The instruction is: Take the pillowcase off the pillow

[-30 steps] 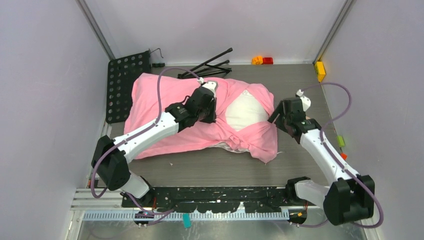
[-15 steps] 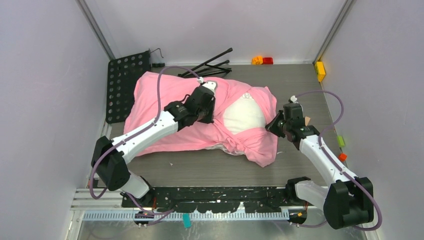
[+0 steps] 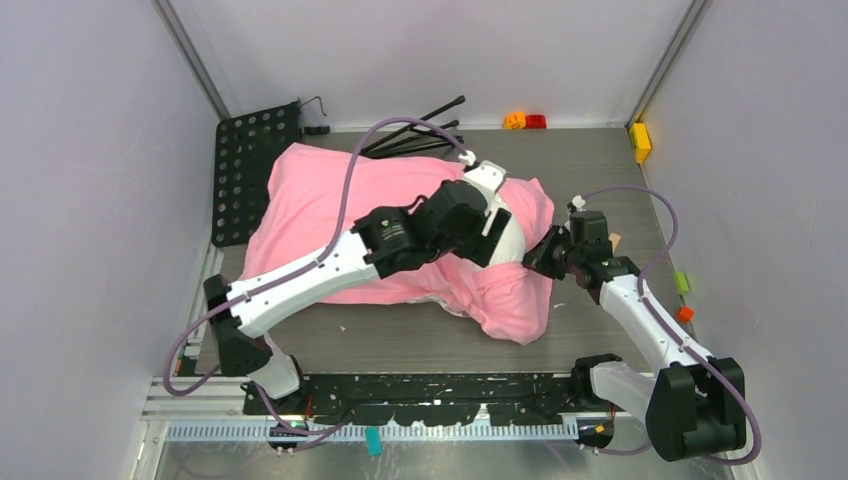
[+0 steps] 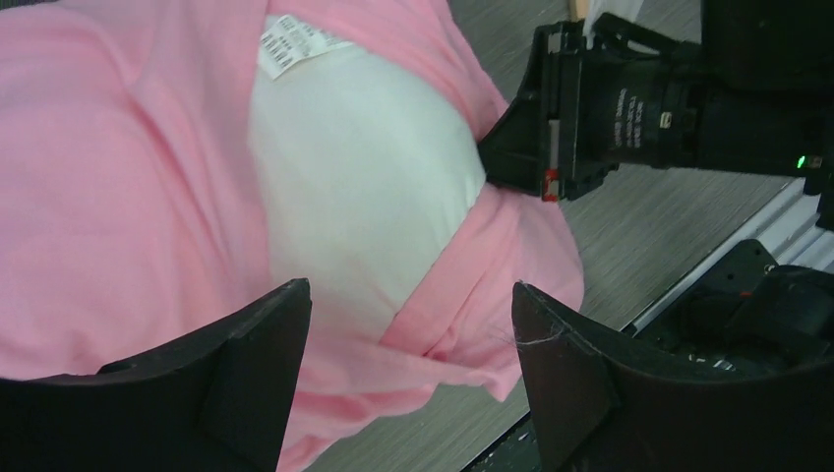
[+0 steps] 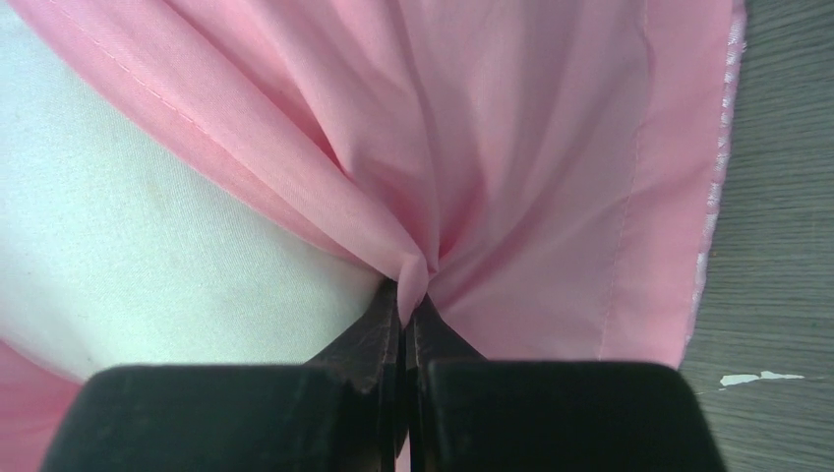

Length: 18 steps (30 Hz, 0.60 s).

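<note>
Top external view: the pink pillowcase lies across the middle of the table, with the white pillow bulging from its right-hand opening. The right gripper is clamped on a pillowcase fold beside the bare pillow. The left gripper hovers over the pillow, spread wide and grasping nothing.

Qty: 1 pillowcase, 1 pillow, 2 arms.

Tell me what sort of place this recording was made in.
Probably a robotics lab test cell: plain pale panel walls enclose a grey wood-grain tabletop, with a black perforated metal plate and an aluminium mounting rail.
</note>
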Each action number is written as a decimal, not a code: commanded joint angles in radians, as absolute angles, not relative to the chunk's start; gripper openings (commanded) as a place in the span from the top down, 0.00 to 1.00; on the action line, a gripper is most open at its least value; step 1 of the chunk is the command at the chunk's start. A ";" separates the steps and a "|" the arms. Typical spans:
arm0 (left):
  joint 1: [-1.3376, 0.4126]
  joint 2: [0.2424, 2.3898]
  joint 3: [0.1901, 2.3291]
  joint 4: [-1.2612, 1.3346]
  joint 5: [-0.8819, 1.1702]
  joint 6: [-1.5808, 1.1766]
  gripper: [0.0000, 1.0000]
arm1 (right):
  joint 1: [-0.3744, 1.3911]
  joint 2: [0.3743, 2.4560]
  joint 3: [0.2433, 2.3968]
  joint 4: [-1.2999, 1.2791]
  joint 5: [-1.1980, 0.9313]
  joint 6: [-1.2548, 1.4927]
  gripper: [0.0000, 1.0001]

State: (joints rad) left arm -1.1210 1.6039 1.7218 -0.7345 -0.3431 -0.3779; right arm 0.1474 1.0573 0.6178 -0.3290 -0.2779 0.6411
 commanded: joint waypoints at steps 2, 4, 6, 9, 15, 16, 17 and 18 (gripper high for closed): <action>-1.140 1.773 1.860 -0.739 -0.298 -0.371 0.23 | 0.154 1.009 0.606 -0.310 -0.339 0.636 0.96; -1.139 1.815 1.876 -0.716 -0.283 -0.364 0.22 | 0.154 0.994 0.599 -0.315 -0.326 0.641 0.96; -1.138 1.860 1.895 -0.716 -0.302 -0.351 0.19 | 0.154 0.971 0.587 -0.314 -0.313 0.647 0.96; -1.126 1.942 1.944 -0.765 -0.364 -0.350 0.09 | 0.154 0.939 0.576 -0.321 -0.291 0.657 0.96; -1.095 2.149 2.081 -0.901 -0.454 -0.385 0.00 | 0.153 0.890 0.549 -0.344 -0.237 0.670 0.96; -1.089 2.180 2.106 -0.931 -0.479 -0.395 0.00 | 0.154 0.885 0.544 -0.352 -0.227 0.672 0.96; -1.079 2.205 2.127 -0.959 -0.496 -0.403 0.01 | 0.153 0.884 0.542 -0.361 -0.215 0.671 0.96; -1.067 2.220 2.136 -0.975 -0.502 -0.409 0.05 | 0.155 0.882 0.540 -0.372 -0.200 0.670 0.96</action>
